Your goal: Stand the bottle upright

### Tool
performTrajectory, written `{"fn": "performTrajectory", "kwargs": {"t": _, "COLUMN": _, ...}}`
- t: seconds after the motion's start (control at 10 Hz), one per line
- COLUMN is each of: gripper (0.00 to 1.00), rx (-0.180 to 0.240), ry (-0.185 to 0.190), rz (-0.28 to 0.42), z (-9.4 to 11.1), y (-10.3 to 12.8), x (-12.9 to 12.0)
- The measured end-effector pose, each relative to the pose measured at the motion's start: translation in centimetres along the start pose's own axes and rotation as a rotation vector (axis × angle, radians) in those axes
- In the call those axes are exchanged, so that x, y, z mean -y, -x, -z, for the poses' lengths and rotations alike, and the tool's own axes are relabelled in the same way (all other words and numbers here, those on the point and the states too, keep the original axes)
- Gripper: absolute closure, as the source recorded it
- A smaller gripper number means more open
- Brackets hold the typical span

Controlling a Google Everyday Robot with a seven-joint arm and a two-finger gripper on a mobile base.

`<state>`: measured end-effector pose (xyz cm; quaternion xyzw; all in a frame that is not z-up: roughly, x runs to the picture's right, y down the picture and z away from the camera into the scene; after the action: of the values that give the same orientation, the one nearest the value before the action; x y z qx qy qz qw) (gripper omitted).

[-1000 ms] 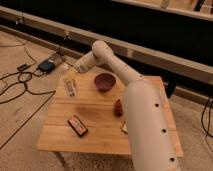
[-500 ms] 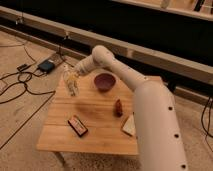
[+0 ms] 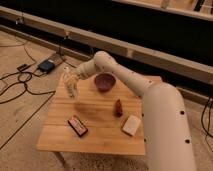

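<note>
Progress: small clear whitish plastic bottle [image 3: 70, 86] near-upright in the clamped gripper [image 3: 74, 81] at the light wooden table's [image 3: 100, 135] left edge (barely moved lately), probably ready to release.

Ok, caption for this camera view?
Hand shut on the clear bottle, nearly upright, over the wooden table's far corner beside a dark red bowl.

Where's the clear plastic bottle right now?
In the camera view, the gripper holds the bottle roughly upright over the far left corner of the table, just left of the bowl.

Soft blur, even light, dark backdrop, faint shadow beneath tool [image 3: 75, 80] and bottle [image 3: 70, 90] at the table's [image 3: 100, 137] left edge
</note>
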<state>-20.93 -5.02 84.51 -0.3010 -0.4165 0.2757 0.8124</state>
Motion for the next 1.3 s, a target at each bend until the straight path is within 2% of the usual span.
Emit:
{"fn": "performTrajectory", "kwargs": {"t": 0.3, "gripper": 1.00, "rx": -0.019, "ry": 0.015, "rz": 0.028, "z": -0.7, "y": -1.3, "x": -0.6}}
{"fn": "performTrajectory", "kwargs": {"t": 0.6, "gripper": 1.00, "rx": -0.060, "ry": 0.023, "rz": 0.056, "z": -1.2, "y": -2.8, "x": -0.5}}
{"fn": "performTrajectory", "kwargs": {"t": 0.9, "gripper": 1.00, "rx": -0.172, "ry": 0.010, "rz": 0.119, "z": -1.3, "y": -4.8, "x": -0.2}}
{"fn": "performTrajectory", "kwargs": {"t": 1.3, "gripper": 1.00, "rx": -0.173, "ry": 0.010, "rz": 0.118, "z": -1.4, "y": -4.7, "x": -0.2}}
